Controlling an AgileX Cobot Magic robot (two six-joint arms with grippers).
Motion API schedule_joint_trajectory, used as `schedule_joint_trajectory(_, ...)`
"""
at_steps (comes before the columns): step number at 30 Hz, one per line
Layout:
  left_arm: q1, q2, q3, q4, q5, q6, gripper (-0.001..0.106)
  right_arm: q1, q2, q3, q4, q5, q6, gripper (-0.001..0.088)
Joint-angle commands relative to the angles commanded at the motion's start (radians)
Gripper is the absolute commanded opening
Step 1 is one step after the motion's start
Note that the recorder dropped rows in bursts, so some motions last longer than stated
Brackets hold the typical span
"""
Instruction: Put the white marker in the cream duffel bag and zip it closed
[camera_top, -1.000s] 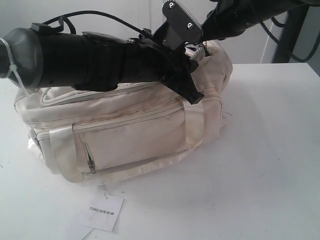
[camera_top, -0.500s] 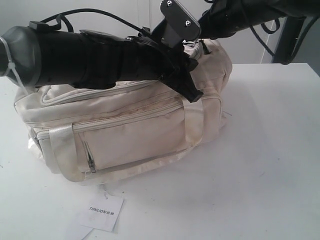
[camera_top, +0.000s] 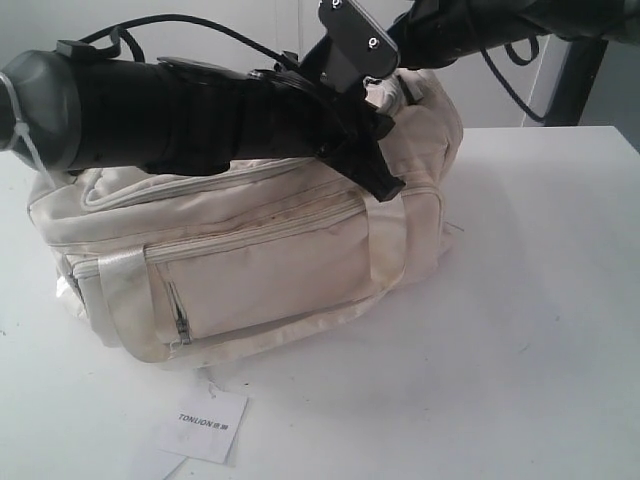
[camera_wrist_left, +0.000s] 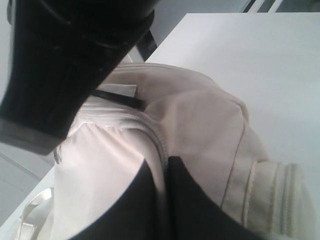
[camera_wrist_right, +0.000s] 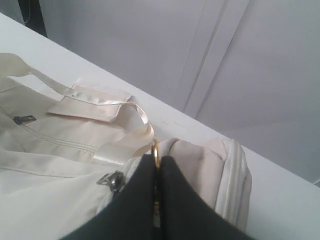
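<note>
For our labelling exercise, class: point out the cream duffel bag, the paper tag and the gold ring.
cream duffel bag (camera_top: 280, 275), exterior view, front pocket panel.
paper tag (camera_top: 205, 424), exterior view, its printed middle.
gold ring (camera_wrist_right: 155, 149), right wrist view, its visible edge.

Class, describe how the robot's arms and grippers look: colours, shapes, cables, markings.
Left arm: thick black cylinder with a grey cap, white zip tie and black cable. Right arm: black, with an angular black plate bearing two round silver fittings. Left gripper and right gripper: flat, tapered black fingers.
</note>
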Motion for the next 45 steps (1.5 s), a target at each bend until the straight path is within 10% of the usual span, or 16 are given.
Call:
schedule_joint_trajectory(23,0.0,-0.02,0.0,0.0,0.076,-0.002,0.0,0.0,0.063,0.0,-0.002,-0.164,0.003,0.0001)
schedule_joint_trajectory(26,0.0,-0.018,0.0,0.0,0.071,-0.007,0.02,0.0,0.044,0.0,-0.002,-0.105,0.029,0.0106)
schedule_joint_trajectory(31,0.0,-0.02,0.0,-0.076,-0.034,-0.028,0.063,-0.007,-0.02,0.0,0.0,0.051,0.053,0.0535)
schedule_joint_trajectory(45,0.0,-0.2,0.163,-0.145,-0.159,-0.022,0.054,-0.168,-0.082,0.002,-0.003,0.531,0.206,0.0545)
